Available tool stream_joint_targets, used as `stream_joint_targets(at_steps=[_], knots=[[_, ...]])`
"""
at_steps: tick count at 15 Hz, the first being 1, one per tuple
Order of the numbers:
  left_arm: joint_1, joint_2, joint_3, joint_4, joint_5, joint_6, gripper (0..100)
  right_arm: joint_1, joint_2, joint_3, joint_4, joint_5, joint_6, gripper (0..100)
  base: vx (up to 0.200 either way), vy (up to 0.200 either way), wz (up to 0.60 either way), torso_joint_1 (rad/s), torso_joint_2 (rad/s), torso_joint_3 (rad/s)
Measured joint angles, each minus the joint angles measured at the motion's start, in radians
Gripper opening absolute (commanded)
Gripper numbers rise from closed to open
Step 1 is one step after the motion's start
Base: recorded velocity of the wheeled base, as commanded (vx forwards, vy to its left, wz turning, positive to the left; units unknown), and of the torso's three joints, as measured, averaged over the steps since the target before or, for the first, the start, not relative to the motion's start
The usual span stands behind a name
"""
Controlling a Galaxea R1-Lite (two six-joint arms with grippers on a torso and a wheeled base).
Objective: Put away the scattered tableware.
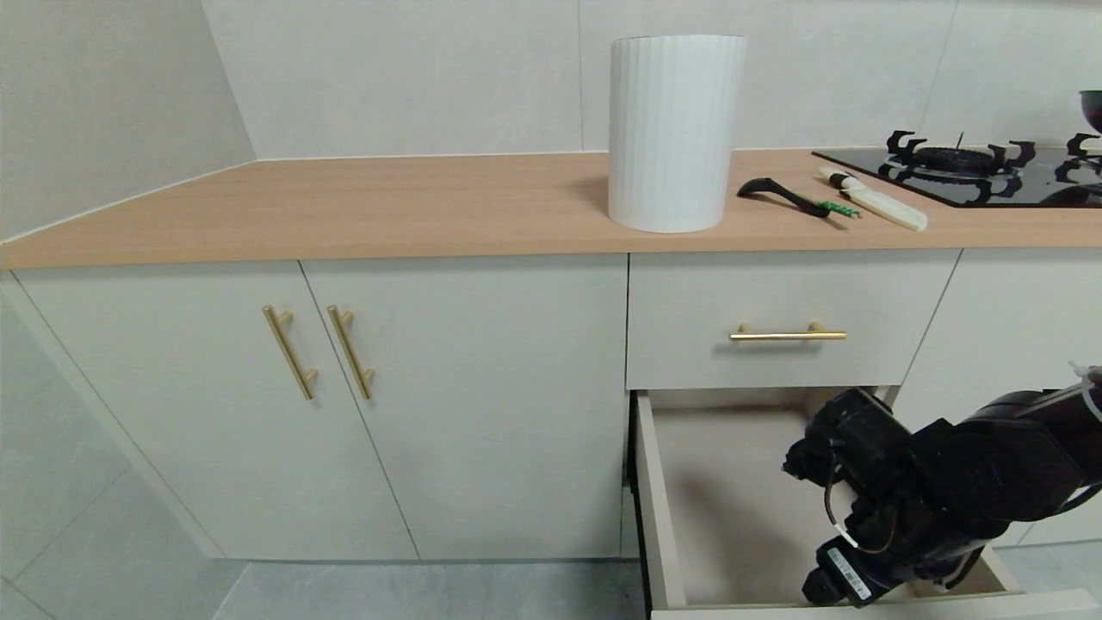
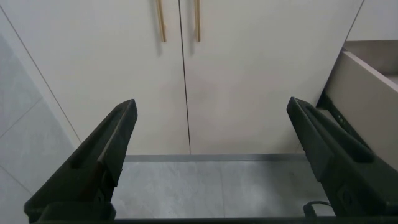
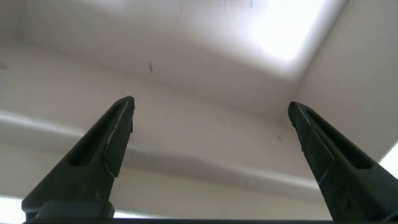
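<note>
A black ladle [image 1: 779, 195] with a green-striped handle end lies on the wooden counter [image 1: 387, 207], right of a tall white ribbed container [image 1: 676, 133]. Beside the ladle lies a cream-white utensil [image 1: 876, 203]. Below, the lower drawer [image 1: 659, 499] stands pulled out with nothing visible inside. My right arm [image 1: 938, 491] hangs over the drawer, and my right gripper [image 3: 208, 109] is open, facing the drawer's bare inner corner. My left gripper [image 2: 210, 109] is open and holds nothing, low in front of the cabinet doors [image 2: 186, 81].
A black gas hob [image 1: 973, 172] sits at the counter's right end. The upper drawer [image 1: 788, 319] with a gold handle is closed. Double doors with gold handles [image 1: 318, 349] are closed on the left. Grey floor tiles [image 2: 205, 186] lie below.
</note>
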Motion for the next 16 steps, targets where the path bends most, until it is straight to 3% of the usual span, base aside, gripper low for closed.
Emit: stream_joint_targets(at_steps=[4,10,12,14,16], knots=[[0.0,0.0,0.0,0.0,0.0,0.0,100,0.029,-0.001,0.002,0.082,0.0,0.0,100,0.0,0.0,0.0,0.0,0.0,0.0],[0.0,0.0,0.0,0.0,0.0,0.0,100,0.033,0.003,-0.02,0.071,-0.008,0.011,100,0.0,0.0,0.0,0.0,0.0,0.0],[0.0,0.0,0.0,0.0,0.0,0.0,100,0.024,0.001,-0.061,0.066,-0.015,0.075,100,0.0,0.0,0.0,0.0,0.0,0.0],[0.0,0.0,0.0,0.0,0.0,0.0,100,0.014,-0.002,-0.105,0.017,-0.043,0.153,100,0.0,0.0,0.0,0.0,0.0,0.0],[0.0,0.0,0.0,0.0,0.0,0.0,100,-0.009,-0.009,-0.12,-0.145,-0.099,0.183,100,0.0,0.0,0.0,0.0,0.0,0.0]])
